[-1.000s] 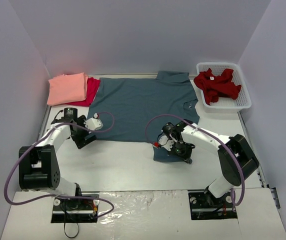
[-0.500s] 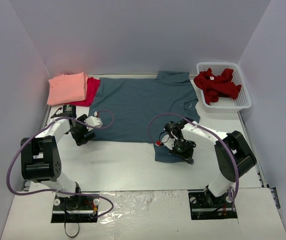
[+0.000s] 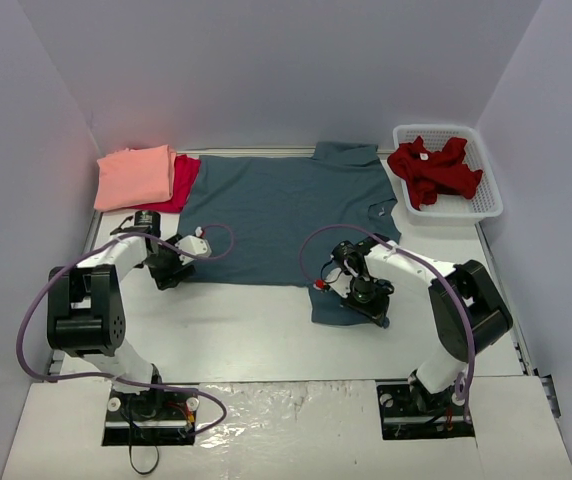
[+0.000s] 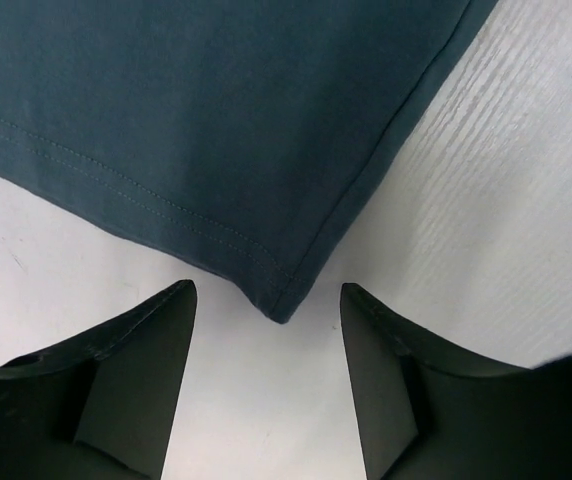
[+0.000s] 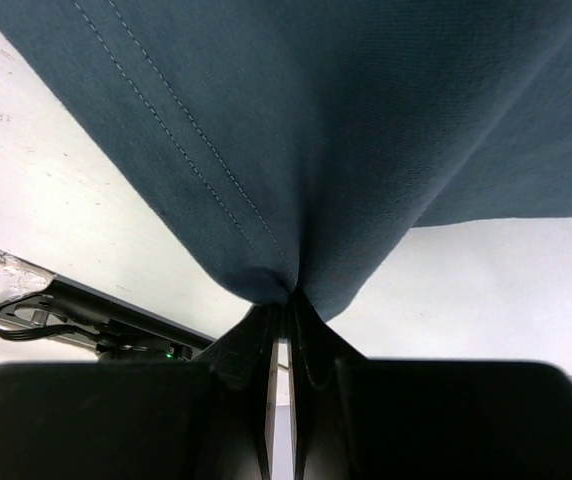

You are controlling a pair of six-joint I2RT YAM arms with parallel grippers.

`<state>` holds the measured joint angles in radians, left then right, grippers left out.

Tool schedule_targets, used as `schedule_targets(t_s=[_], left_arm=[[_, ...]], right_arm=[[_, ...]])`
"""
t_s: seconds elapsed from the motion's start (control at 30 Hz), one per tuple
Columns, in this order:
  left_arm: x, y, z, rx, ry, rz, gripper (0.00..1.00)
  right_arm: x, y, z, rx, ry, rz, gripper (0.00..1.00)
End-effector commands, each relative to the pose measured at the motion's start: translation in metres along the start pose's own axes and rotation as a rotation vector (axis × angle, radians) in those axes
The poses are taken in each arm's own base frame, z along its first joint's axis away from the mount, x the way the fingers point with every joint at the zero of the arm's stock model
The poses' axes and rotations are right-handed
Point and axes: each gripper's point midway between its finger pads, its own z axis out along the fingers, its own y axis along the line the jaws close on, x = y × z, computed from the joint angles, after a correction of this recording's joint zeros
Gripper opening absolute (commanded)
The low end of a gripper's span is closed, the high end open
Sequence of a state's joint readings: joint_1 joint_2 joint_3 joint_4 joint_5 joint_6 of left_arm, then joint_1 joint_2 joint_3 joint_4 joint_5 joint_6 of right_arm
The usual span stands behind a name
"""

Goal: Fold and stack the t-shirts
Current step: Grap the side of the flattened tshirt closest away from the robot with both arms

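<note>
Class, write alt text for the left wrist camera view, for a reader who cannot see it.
The hemmed corner of a slate-blue t-shirt lies flat on a white table, pointing into the gap of the open left gripper. Its two dark fingers flank the corner without touching it.

crimson t-shirt (image 3: 184, 180) — mostly under salmon-pink t-shirt (image 3: 134, 176) | slate-blue t-shirt (image 4: 216, 120) — cropped, left wrist

The scene is lit evenly and softly from above; only faint shadows are cast beside the slate-blue t-shirt (image 3: 286, 215). Glare is seen on the glossy strip (image 3: 296, 400) well nearer than the shirt. In the 2 wrist views its stitching is rendered sharply, while the dark fingers (image 4: 136, 385) below it are underexposed and slightly blurred.
</note>
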<state>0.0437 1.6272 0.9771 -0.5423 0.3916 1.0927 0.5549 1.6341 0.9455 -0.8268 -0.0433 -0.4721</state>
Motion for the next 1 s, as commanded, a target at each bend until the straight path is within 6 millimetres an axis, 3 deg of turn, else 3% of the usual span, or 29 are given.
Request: schedule_targets(t_s=[0.0, 0.13, 0.23, 0.3, 0.43, 0.97], left_arm=[[-0.008, 0.004, 0.0, -0.012, -0.005, 0.035, 0.58], [-0.011, 0.005, 0.004, -0.014, -0.001, 0.033, 0.54], [-0.006, 0.004, 0.009, 0.008, 0.021, 0.025, 0.41], [-0.005, 0.002, 0.01, 0.017, 0.024, 0.023, 0.26], [-0.004, -0.001, 0.008, 0.018, 0.02, 0.027, 0.12], [0.004, -0.018, -0.015, -0.002, 0.055, 0.034, 0.11]], right_arm=[[0.013, 0.005, -0.005, -0.036, 0.06, 0.008, 0.0], [0.013, 0.004, -0.005, -0.038, 0.058, 0.014, 0.0], [0.013, 0.003, -0.006, -0.036, 0.052, 0.017, 0.0], [0.014, 0.003, -0.006, -0.036, 0.05, 0.02, 0.0], [0.014, 0.002, -0.007, -0.034, 0.05, 0.025, 0.0], [0.018, -0.003, -0.023, 0.002, 0.014, 0.049, 0.0]])
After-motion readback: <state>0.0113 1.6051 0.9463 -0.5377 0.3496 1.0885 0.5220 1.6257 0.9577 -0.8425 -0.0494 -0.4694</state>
